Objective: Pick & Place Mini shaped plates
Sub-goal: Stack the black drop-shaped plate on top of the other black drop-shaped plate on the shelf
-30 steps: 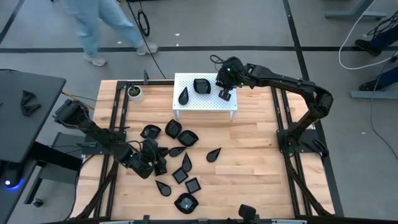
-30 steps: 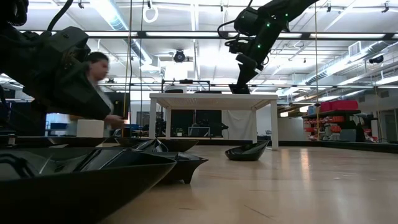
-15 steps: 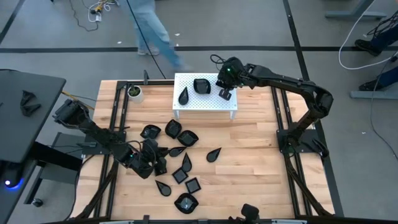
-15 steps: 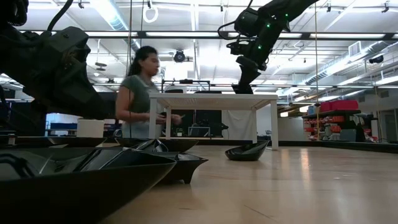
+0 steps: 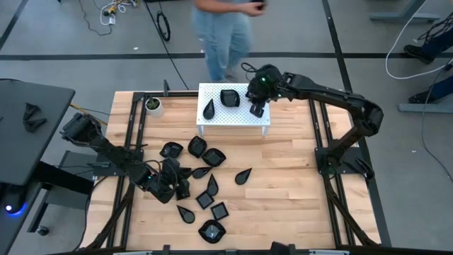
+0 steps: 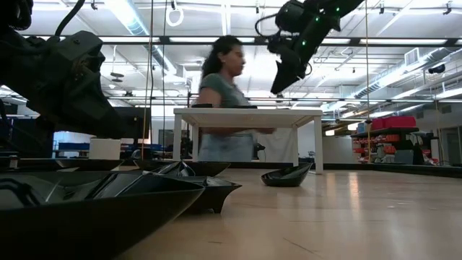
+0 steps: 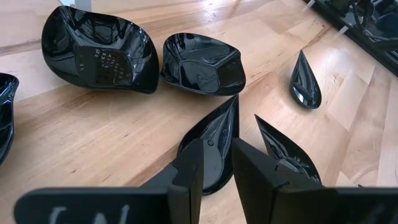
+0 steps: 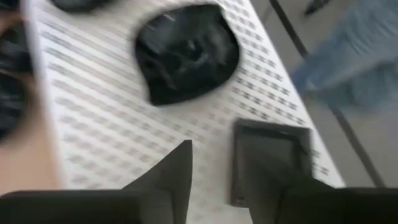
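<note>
The light wooden table (image 5: 283, 184) carries a small white perforated stand (image 5: 233, 122) at its far side. The glossy black mini shaped plates (image 5: 202, 177), leaf, square and lobed, lie scattered on the wood; three are on the stand. The right gripper (image 5: 257, 106) hangs above the square plate (image 8: 268, 160) there, fingers apart, holding nothing. The left gripper (image 7: 214, 171) is above the table near a leaf-shaped plate (image 7: 214, 140), holding nothing.

No legible text, label, brand, number or sign anywhere in view.
</note>
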{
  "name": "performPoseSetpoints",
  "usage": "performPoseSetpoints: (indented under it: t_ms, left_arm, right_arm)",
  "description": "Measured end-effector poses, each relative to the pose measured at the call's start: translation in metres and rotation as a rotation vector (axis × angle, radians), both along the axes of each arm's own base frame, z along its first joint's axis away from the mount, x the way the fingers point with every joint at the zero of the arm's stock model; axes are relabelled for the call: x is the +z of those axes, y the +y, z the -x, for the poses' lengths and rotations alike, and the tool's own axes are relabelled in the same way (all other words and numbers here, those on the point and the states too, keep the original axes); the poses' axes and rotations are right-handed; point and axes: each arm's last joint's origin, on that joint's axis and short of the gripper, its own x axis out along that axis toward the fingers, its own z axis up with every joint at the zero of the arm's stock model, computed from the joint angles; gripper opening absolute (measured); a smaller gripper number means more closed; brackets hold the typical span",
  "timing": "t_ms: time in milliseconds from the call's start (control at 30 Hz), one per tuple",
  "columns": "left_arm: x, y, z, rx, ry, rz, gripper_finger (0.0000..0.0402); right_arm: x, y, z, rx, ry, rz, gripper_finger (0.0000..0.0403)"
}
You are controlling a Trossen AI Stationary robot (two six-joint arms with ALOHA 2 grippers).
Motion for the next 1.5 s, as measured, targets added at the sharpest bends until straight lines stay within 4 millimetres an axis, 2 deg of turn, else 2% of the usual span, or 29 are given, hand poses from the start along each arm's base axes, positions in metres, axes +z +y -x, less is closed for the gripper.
performPoseSetpoints:
  t_ms: [100, 167, 300, 400, 600, 667, 767, 833, 933, 1067, 1267, 1500]
  left_arm:
    - [0.0, 0.0, 0.0, 0.0, 0.0, 0.0, 0.0087]
    - [0.0, 0.0, 0.0, 0.0, 0.0, 0.0, 0.0087]
    - [0.0, 0.0, 0.0, 0.0, 0.0, 0.0, 0.0087]
    - [0.0, 0.0, 0.0, 0.001, 0.0, -0.001, 0.0087]
    - [0.0, 0.0, 0.0, -0.01, 0.007, -0.009, 0.0087]
    - [0.0, 0.0, 0.0, -0.011, 0.008, -0.011, 0.0087]
    - [0.0, 0.0, 0.0, -0.009, 0.006, -0.013, 0.0087]
    - [0.0, 0.0, 0.0, -0.004, 0.002, -0.017, 0.0087]
    - [0.001, 0.001, 0.0, 0.01, -0.009, -0.031, 0.0087]
    - [0.001, 0.001, 0.0, 0.033, -0.027, -0.052, 0.0087]
    - [0.002, 0.004, -0.002, 0.044, -0.03, -0.044, 0.0087]
    - [0.001, 0.005, -0.003, 0.044, -0.024, -0.036, 0.0087]
  right_arm:
    - [0.011, 0.02, -0.002, 0.057, -0.054, -0.025, 0.0133]
    - [0.017, 0.04, -0.007, 0.116, -0.073, -0.027, 0.0128]
    - [0.02, 0.091, -0.021, 0.271, -0.083, -0.045, 0.0113]
    - [0.014, 0.135, -0.029, 0.411, -0.089, -0.047, 0.0099]
    - [-0.024, 0.22, -0.028, 0.626, -0.102, -0.107, 0.0073]
    - [-0.046, 0.241, -0.021, 0.63, -0.101, -0.169, 0.0066]
    - [-0.08, 0.262, -0.006, 0.54, -0.094, -0.323, 0.0058]
    - [-0.102, 0.269, 0.005, 0.418, -0.067, -0.438, 0.0058]
    - [-0.133, 0.265, 0.02, 0.151, -0.067, -0.58, 0.0068]
    - [-0.163, 0.256, 0.033, -0.075, -0.162, -0.616, 0.0104]
    - [-0.182, 0.245, 0.032, -0.237, -0.267, -0.578, 0.0151]
    - [-0.197, 0.238, 0.017, -0.296, -0.259, -0.555, 0.014]
